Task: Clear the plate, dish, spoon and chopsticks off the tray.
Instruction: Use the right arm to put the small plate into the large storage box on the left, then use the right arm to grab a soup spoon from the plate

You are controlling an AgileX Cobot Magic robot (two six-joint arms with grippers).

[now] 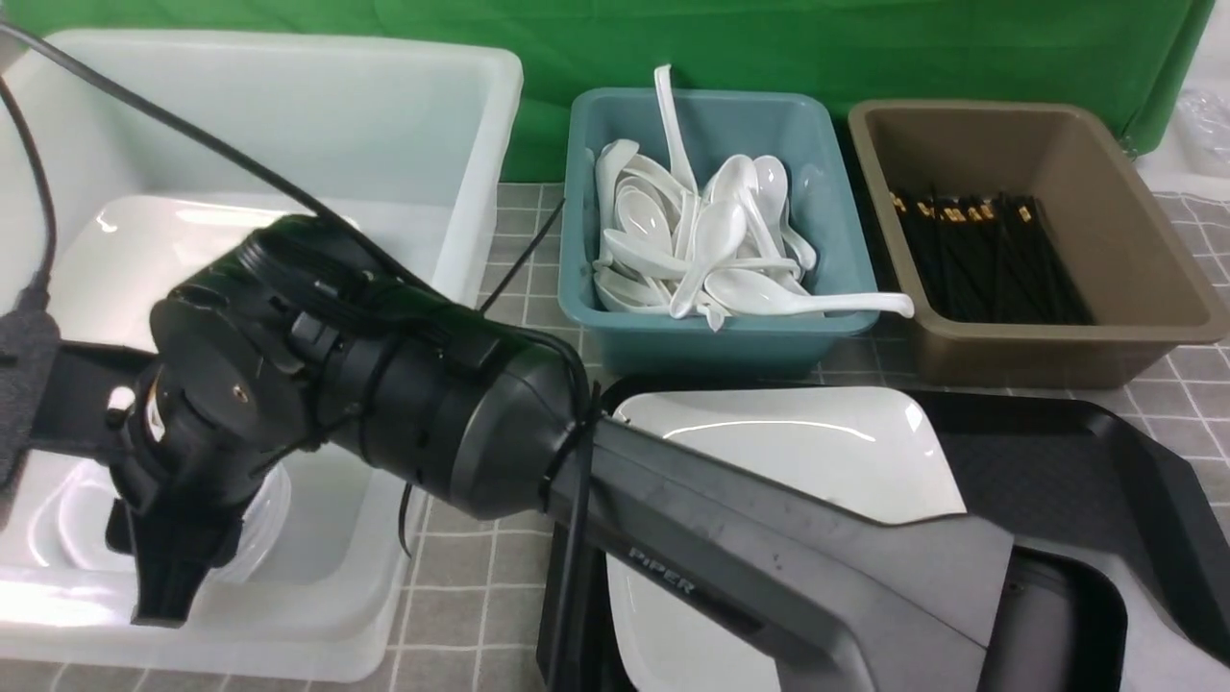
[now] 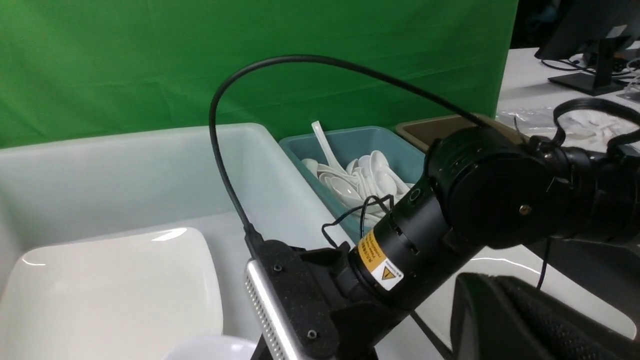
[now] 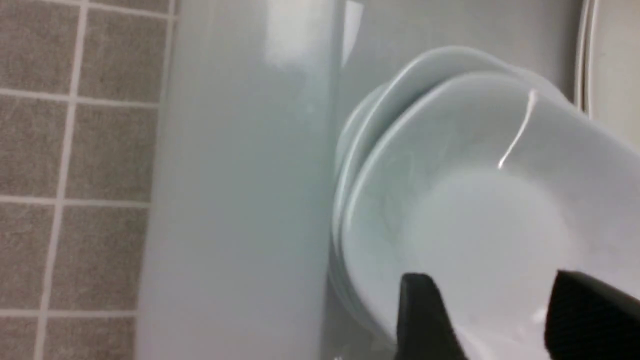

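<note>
1. We see the plate (image 1: pixel 798 442) lying on the tray (image 1: pixel 1047 452), with its near part hidden under the right arm (image 1: pixel 769 567), which reaches across it.
2. Left of the tray stands a white bin (image 1: pixel 461 125), and the right gripper (image 1: pixel 163 601) hangs inside it, pointing down.
3. Its fingers (image 3: pixel 425 320) stand well apart and grip nothing. Between them we see the dish (image 3: pixel 475 190), off the tray and resting on top of a stack of similar dishes in the bin.
4. The left gripper (image 2: pixel 520 325) is closed, and we see nothing in it.
5. Beyond the tray, a teal tub (image 1: pixel 706 346) holds a heap of spoons (image 1: pixel 711 250).
6. Beyond the tray's right half, a brown tub (image 1: pixel 1047 360) holds black chopsticks (image 1: pixel 990 259). We cannot tell the task's own spoon or pair from the others.
</note>
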